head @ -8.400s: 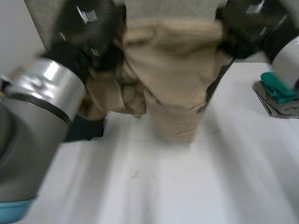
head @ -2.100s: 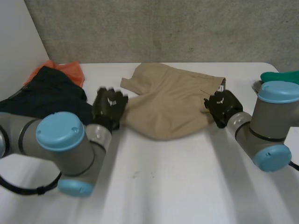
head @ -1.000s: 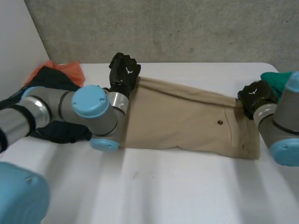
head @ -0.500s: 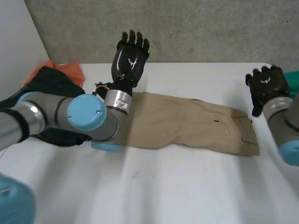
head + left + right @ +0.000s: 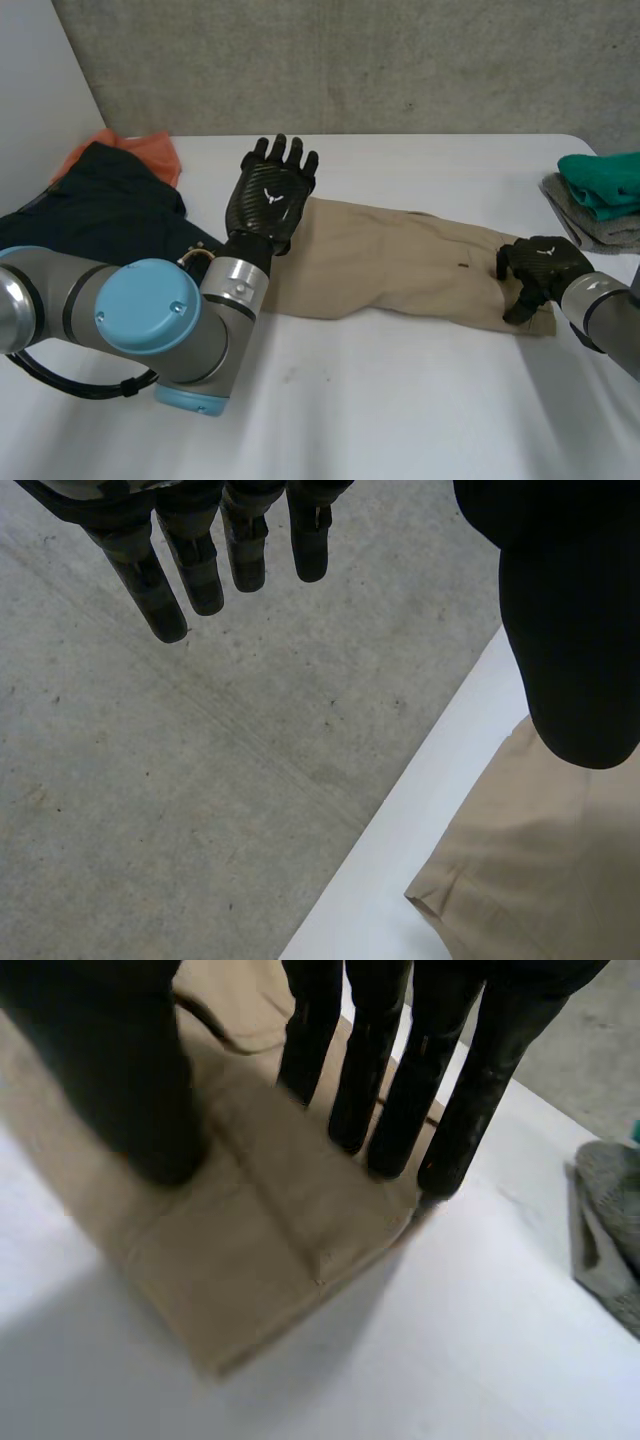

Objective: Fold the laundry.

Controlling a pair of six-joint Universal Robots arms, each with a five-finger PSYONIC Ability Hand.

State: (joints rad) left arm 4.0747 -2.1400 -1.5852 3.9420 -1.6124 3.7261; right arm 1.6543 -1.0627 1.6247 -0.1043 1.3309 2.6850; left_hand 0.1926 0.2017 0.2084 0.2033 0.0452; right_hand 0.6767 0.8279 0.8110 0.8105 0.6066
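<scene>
Tan trousers (image 5: 400,270) lie stretched flat across the white table (image 5: 400,400), waistband end to the right. My left hand (image 5: 268,195) hovers well above their left end, fingers (image 5: 200,540) straight and spread, holding nothing; the leg end (image 5: 520,880) lies below its thumb. My right hand (image 5: 540,265) rests on the waistband end. Its fingers (image 5: 400,1080) reach straight down onto the cloth (image 5: 260,1240) near the corner, with the thumb set apart on the cloth and no fold pinched between them.
A dark garment pile (image 5: 90,200) with orange cloth (image 5: 150,150) behind it sits at the table's left. A folded green and grey stack (image 5: 600,190) lies at the far right, near my right hand (image 5: 610,1220). A grey wall (image 5: 150,780) stands behind the table.
Both hands let go of the trousers' ends a second ago and rose open. Now the left hand has sunk toward the left end, and the right hand has come down onto the waistband.
</scene>
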